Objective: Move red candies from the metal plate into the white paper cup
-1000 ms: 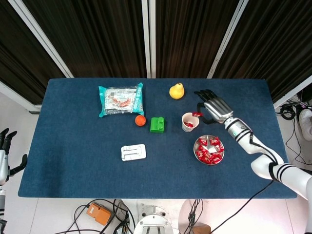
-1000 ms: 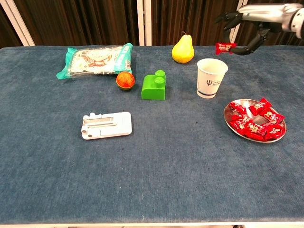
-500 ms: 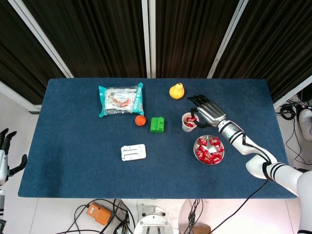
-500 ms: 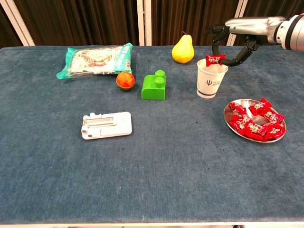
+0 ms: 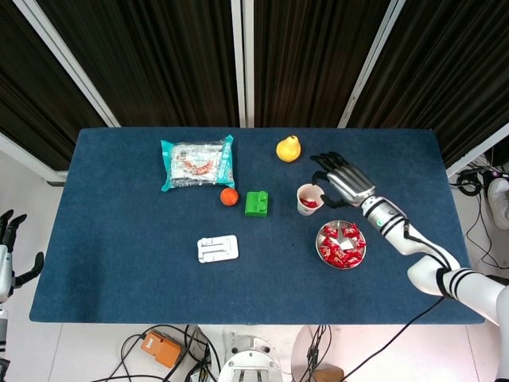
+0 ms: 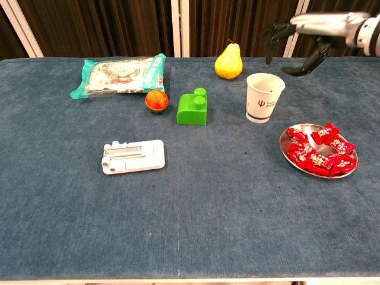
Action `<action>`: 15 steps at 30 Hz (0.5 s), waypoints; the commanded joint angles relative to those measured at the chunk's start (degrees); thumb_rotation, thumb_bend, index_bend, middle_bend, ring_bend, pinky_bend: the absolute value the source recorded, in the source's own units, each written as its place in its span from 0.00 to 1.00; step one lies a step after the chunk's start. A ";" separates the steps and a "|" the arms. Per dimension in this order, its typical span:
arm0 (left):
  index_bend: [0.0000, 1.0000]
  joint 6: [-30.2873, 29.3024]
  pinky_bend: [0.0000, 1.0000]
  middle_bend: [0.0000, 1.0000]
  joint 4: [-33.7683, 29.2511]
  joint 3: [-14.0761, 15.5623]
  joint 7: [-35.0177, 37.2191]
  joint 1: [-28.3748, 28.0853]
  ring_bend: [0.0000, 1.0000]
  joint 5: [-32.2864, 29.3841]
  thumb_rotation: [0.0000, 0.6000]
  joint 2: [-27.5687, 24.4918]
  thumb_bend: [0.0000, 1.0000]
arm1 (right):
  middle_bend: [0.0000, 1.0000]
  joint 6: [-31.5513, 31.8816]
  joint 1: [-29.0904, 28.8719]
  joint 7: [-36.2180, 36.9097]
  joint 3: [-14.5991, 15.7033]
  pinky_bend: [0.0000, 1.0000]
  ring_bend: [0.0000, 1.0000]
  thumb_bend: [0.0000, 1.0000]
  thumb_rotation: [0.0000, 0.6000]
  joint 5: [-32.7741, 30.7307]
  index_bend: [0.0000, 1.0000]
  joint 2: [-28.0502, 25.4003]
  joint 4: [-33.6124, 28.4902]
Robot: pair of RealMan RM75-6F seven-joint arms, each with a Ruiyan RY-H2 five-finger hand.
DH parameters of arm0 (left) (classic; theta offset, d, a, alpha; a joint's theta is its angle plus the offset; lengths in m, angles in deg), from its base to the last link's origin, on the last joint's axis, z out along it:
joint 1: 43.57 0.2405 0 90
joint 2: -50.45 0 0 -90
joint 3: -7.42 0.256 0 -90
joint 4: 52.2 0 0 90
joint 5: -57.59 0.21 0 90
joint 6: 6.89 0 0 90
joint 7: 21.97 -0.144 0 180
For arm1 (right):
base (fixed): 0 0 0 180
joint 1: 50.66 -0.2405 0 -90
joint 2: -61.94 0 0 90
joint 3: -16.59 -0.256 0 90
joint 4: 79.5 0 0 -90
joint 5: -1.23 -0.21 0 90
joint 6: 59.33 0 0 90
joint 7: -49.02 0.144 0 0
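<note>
1. The right hand (image 5: pixel 343 180) hovered just above and behind the white paper cup (image 6: pixel 265 97), toward the tabletop's (image 5: pixel 127 255) far right part; its fingers (image 6: pixel 275 32) were spread apart and held nothing.
2. Red candy (image 5: pixel 310 204) lay inside the cup, below the fingers and apart from them.
3. More red candies (image 6: pixel 320 149) were heaped on the metal plate (image 5: pixel 341 243), just beside the cup toward the near right edge, well clear of the fingers.
4. The left hand (image 5: pixel 8 239) hung off the tabletop's left edge, fingers apart and empty.
5. A yellow pear (image 6: pixel 228 61) stood near the far edge, a green block (image 6: pixel 193 107) beside the cup on its left.
</note>
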 commanded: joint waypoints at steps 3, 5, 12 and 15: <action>0.11 0.04 0.00 0.00 -0.02 -0.11 0.16 0.01 0.00 -0.20 1.00 -0.04 0.35 | 0.09 7.63 6.10 -3.01 2.08 0.00 0.00 0.51 1.00 1.39 0.43 -6.54 -9.77; 0.11 0.00 0.00 0.00 -0.02 -0.06 0.04 -0.03 0.00 -0.01 1.00 0.02 0.35 | 0.09 7.81 7.85 -4.90 3.90 0.00 0.00 0.48 1.00 1.68 0.40 -8.15 -12.84; 0.11 -0.25 0.00 0.00 -0.25 0.04 -0.32 0.01 0.00 0.26 1.00 0.19 0.35 | 0.09 6.15 10.45 -6.86 7.15 0.00 0.00 0.44 1.00 1.92 0.35 -8.02 -14.85; 0.11 -0.25 0.00 0.00 -0.21 0.04 -0.40 0.02 0.00 0.18 1.00 0.20 0.35 | 0.09 5.90 11.18 -6.31 7.84 0.00 0.00 0.44 1.00 2.17 0.37 -6.94 -13.91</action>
